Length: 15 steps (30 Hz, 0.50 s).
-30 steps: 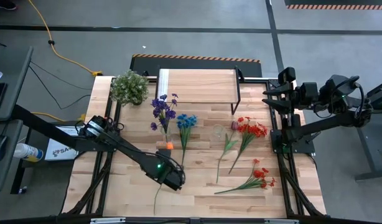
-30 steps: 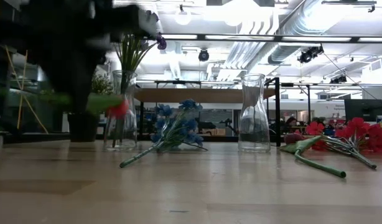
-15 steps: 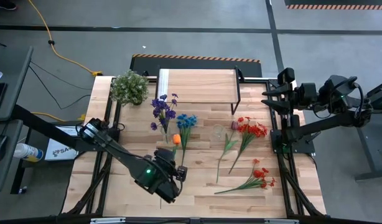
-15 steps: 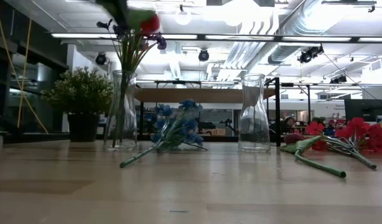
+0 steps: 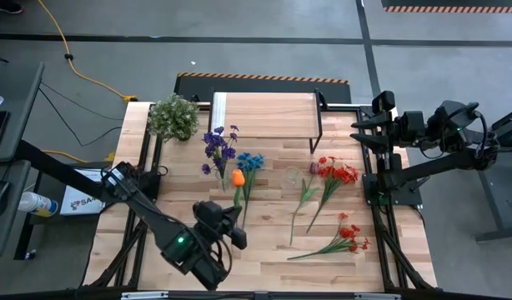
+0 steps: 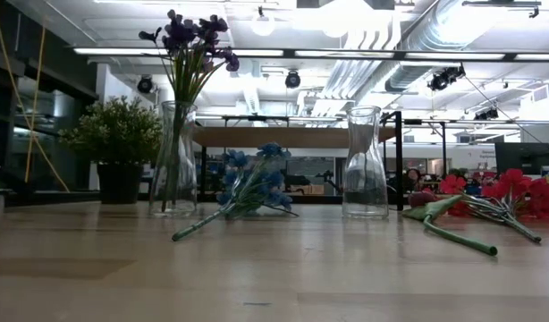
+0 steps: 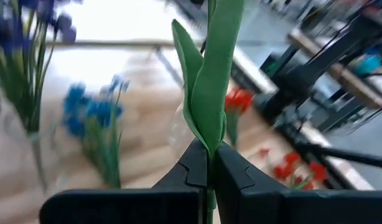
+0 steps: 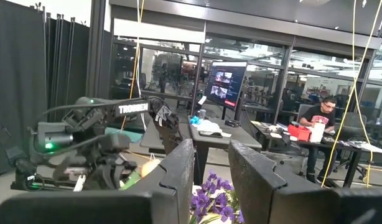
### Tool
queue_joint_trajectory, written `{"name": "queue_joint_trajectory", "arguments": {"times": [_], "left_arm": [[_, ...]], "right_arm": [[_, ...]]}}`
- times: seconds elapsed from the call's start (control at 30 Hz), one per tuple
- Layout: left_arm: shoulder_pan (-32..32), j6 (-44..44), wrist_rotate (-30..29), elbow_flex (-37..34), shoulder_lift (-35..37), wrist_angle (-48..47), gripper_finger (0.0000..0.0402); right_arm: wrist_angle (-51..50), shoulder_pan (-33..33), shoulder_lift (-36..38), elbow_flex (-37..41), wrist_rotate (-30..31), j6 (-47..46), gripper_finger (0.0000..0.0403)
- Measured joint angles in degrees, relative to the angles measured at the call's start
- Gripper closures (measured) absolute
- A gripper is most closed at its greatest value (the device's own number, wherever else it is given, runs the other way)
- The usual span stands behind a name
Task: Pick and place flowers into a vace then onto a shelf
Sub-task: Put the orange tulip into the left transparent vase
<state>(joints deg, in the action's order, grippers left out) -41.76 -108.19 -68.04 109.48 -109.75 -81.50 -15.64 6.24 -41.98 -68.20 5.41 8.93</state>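
Note:
My left gripper is raised over the table's near middle, shut on an orange flower. The bloom points toward the far edge, close to the vase that holds purple flowers. A second vase stands empty. A blue flower and red flowers lie flat on the table. The shelf stands at the far edge. My right gripper waits high at the table's right edge, open with nothing between its fingers. My left gripper pinches the orange flower's green stem, together with a leaf, between its two fingers. The fingers slant from the table's near side toward the far side, and the stem runs on beyond their tips. The flower is lifted clear of the table.
A bushy potted plant sits at the far left corner. More red flowers lie near the right front. Bare wood stretches along the table's left side.
My left gripper has risen from the table and moved slightly toward the far edge, tipping from pointing down to nearly level. It has stayed shut on the stem. The orange flower has been lifted clear, and its bloom has swung up and toward the far edge.

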Motion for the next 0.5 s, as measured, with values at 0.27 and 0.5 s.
{"name": "queue_joint_trajectory", "arguments": {"times": [0.27,0.5], "left_arm": [[-1.89,0.44,-14.75,0.11,0.0,-1.37,0.036],[-2.19,5.19,-21.97,0.12,0.52,-1.23,0.036]], "right_arm": [[0.0,0.01,0.0,0.02,0.0,-0.07,0.0308],[0.0,0.02,0.0,0.02,0.0,0.02,0.0308]]}}
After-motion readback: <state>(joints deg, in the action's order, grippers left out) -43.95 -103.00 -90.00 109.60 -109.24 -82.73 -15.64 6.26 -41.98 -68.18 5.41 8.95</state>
